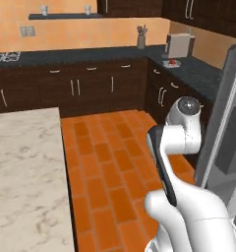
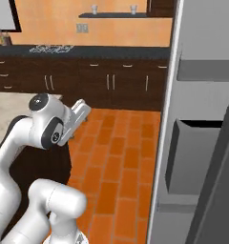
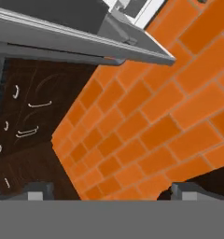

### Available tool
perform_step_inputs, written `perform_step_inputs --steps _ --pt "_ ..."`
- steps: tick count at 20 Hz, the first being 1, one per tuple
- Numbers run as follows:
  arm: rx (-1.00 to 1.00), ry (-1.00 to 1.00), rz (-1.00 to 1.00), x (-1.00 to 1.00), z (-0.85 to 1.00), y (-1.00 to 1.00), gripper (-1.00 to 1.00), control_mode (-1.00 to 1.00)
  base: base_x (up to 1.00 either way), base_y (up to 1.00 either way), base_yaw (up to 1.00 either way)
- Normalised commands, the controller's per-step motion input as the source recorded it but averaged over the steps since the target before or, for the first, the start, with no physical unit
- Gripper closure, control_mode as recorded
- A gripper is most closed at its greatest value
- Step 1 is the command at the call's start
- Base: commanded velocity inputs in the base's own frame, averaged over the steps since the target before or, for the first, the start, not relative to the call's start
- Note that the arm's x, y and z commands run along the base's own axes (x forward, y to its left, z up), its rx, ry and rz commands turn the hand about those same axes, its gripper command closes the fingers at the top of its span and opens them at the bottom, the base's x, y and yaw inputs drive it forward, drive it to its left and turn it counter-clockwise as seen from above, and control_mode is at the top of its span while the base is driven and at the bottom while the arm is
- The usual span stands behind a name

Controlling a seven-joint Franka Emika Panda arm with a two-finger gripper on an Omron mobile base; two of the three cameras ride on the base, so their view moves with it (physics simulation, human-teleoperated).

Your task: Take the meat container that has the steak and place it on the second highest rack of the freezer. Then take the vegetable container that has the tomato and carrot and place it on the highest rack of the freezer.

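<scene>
My gripper is open, its two dark fingertips far apart with nothing between them, and it looks down at the orange tiled floor. The grey freezer stands at the right with a door swung open. That door's edge crosses the top of the hand view. Door bins show, but the racks are hidden. On the dark counter at the right, near a boxy appliance, sits a small pale container holding something red, too small to tell what. The carrot is out of view.
A marble island top fills the left foreground. Dark cabinets with pale handles line the back wall and right side. The orange tiled floor runs between island and cabinets. My folded white arm stands beside the freezer door.
</scene>
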Motion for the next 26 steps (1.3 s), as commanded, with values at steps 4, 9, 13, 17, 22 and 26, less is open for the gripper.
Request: perform_step_inputs --steps 4,9,13,17,22,26 --pt "0.0 0.0 0.0 0.0 0.0 0.0 -1.0 1.0 1.0 0.03 0.17" --pt "0.0 0.0 0.0 0.0 0.0 0.0 -1.0 1.0 1.0 -0.17 0.02" --pt "0.0 0.0 0.0 0.0 0.0 0.0 -1.0 1.0 1.0 -0.25 0.0" --pt "0.0 0.0 0.0 0.0 0.0 0.0 -1.0 1.0 1.0 -0.3 -0.05" --pt "0.0 0.0 0.0 0.0 0.0 0.0 -1.0 1.0 1.0 -0.23 -0.09" --pt "0.0 0.0 0.0 0.0 0.0 0.0 -1.0 1.0 1.0 -0.02 -0.33"
